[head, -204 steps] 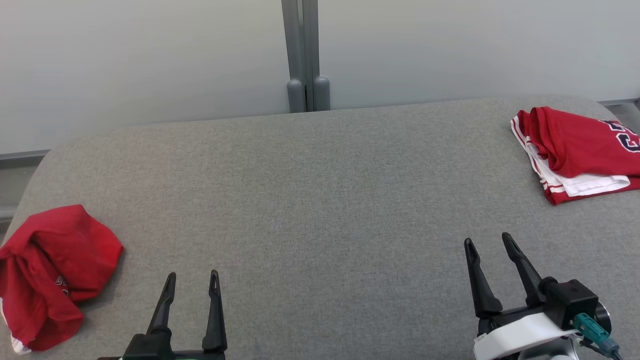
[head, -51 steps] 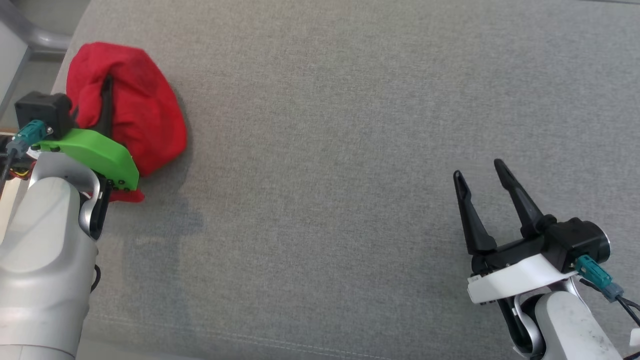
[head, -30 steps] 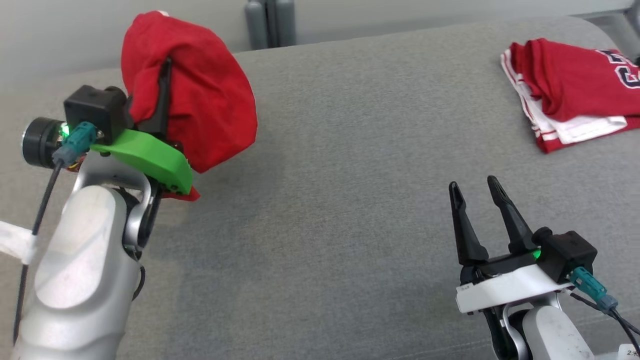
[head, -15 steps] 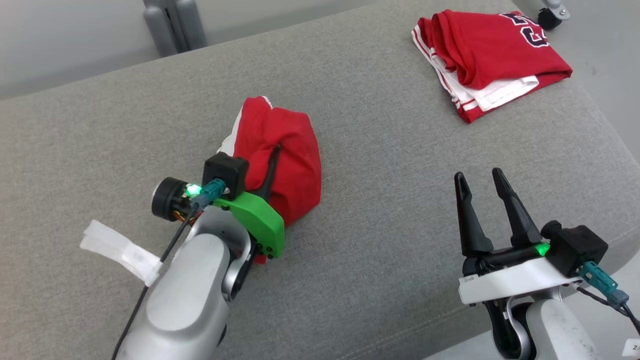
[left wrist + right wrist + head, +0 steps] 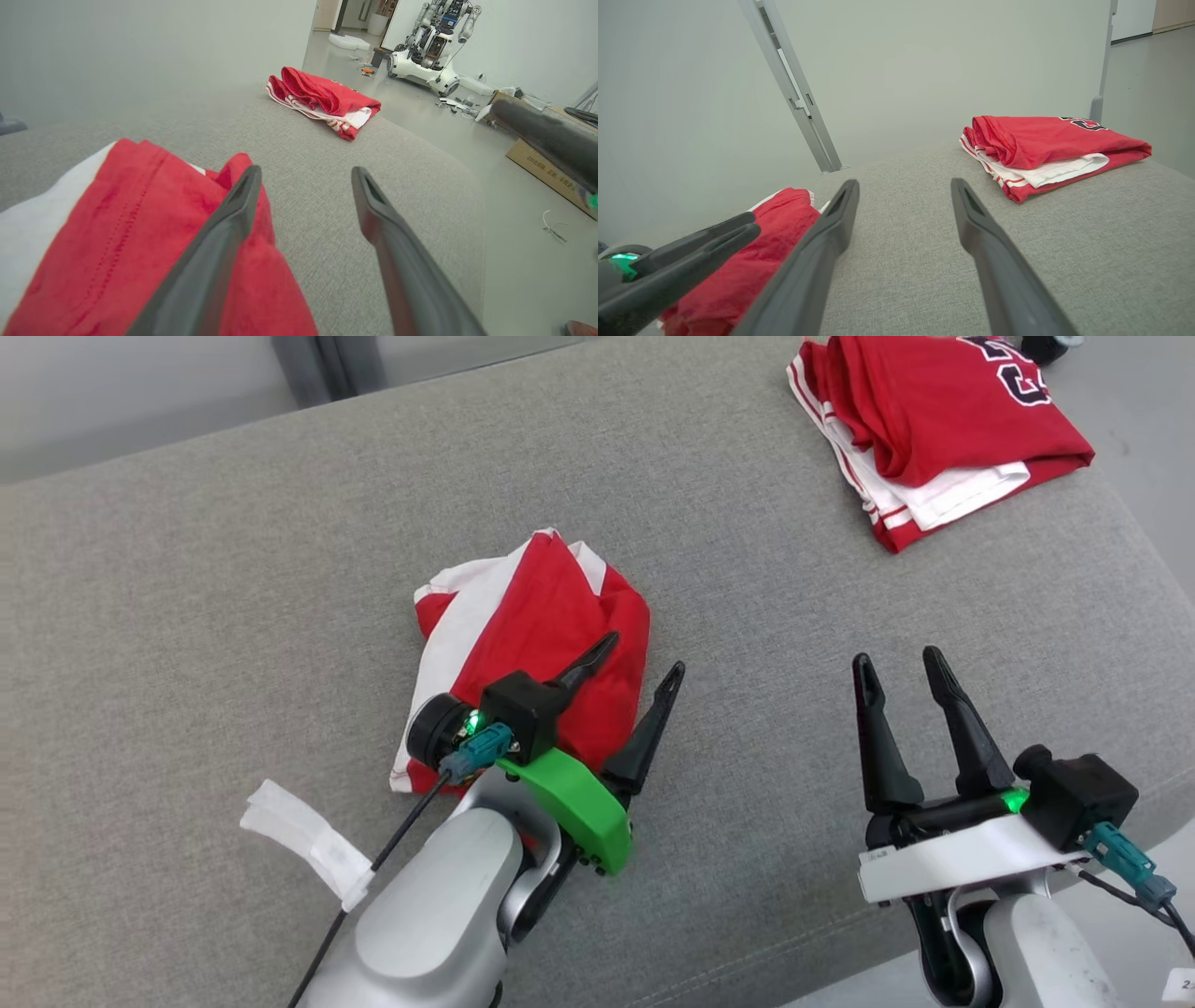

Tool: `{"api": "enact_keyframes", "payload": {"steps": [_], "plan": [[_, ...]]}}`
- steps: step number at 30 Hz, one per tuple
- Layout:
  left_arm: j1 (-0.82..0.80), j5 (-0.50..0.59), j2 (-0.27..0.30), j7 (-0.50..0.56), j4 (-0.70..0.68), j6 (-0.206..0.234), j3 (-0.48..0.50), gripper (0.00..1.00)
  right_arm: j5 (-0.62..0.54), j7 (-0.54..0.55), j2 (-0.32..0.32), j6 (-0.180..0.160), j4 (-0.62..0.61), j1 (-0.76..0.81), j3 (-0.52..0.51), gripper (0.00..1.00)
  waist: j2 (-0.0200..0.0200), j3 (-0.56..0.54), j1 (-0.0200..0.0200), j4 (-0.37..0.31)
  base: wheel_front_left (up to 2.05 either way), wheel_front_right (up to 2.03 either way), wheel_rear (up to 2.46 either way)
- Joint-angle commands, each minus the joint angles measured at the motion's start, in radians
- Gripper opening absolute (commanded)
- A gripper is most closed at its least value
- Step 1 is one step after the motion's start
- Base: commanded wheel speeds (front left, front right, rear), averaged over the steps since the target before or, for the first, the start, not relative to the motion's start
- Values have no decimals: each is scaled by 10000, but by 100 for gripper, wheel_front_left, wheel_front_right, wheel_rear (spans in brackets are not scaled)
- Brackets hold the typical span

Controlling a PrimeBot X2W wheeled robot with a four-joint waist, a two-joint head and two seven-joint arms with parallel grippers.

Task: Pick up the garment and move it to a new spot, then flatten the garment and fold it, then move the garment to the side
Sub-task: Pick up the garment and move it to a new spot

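Note:
The garment (image 5: 532,635), a crumpled red piece with white bands, lies in a heap on the grey padded surface (image 5: 233,616) near its middle. My left gripper (image 5: 642,663) stands open at the heap's near right edge. One finger rests over the red cloth, the other is just off it above bare padding. In the left wrist view the garment (image 5: 117,228) lies under and left of the left gripper (image 5: 306,172), with nothing between the jaws. My right gripper (image 5: 896,663) is open and empty, well to the right. The right wrist view has the garment (image 5: 780,219) at its left.
A folded red and white garment (image 5: 934,420) lies at the far right corner of the surface, also as a folded garment (image 5: 1045,144) ahead of the right gripper (image 5: 903,184). The pad's right edge drops to the floor. Another robot (image 5: 430,46) and a cardboard box (image 5: 546,168) stand beyond.
My left gripper has opened and let the garment go; the cloth has slumped into a heap on the pad. The right gripper stays open. The head camera has shifted slightly.

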Motion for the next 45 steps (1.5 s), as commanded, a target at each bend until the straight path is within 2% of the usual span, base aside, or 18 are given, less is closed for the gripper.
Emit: {"api": "enact_keyframes", "payload": {"steps": [1, 4, 8, 13, 17, 24, 29, 36, 45], "plan": [[167, -162, 32, -230, -309, 185, -4, 100, -78, -25, 0, 2, 57, 182, 21, 100, -1, -589, 0, 423, 0, 0, 0], [585, -158, 58, -497, -1001, 573, 222, 100, -170, -25, -5, 2, 76, 385, 28, 100, -1, -1090, 0, 733, 0, 0, 0], [1585, 206, 741, -641, -2160, 1304, 891, 100, -283, -25, -3, 2, 119, 680, 46, 100, -1, -1785, 0, 1174, 0, 0, 0], [3487, 628, 1295, -635, -3781, 2070, 2384, 100, -385, -25, -3, 2, 99, 997, -79, 100, -1, -2360, 0, 1688, 0, 0, 0], [4690, 1007, 1230, -638, -4389, 2282, 3381, 100, -540, -25, -3, 2, 111, 1221, -198, 100, -1, -2565, 0, 2057, 0, 0, 0], [6320, 2086, 761, -640, -4655, 2053, 4595, 100, -871, -25, -7, 2, 179, 1512, -335, 100, -1, -2743, 0, 2443, 0, 0, 0], [7069, 2735, 372, -641, -4718, 1709, 5229, 100, -984, -25, -4, 2, 156, 1852, -587, 100, -1, -2916, 0, 2684, 0, 0, 0], [7397, 3105, 80, -641, -4408, 1127, 5805, 100, -833, -25, -7, 2, 391, 1983, -404, 100, -1, -3123, 0, 2664, 0, 0, 0], [7374, 3147, 13, -642, -4307, 1055, 6017, 100, -682, -25, -5, 2, 455, 1989, -233, 100, -1, -3276, 0, 2569, 0, 0, 0]]}}
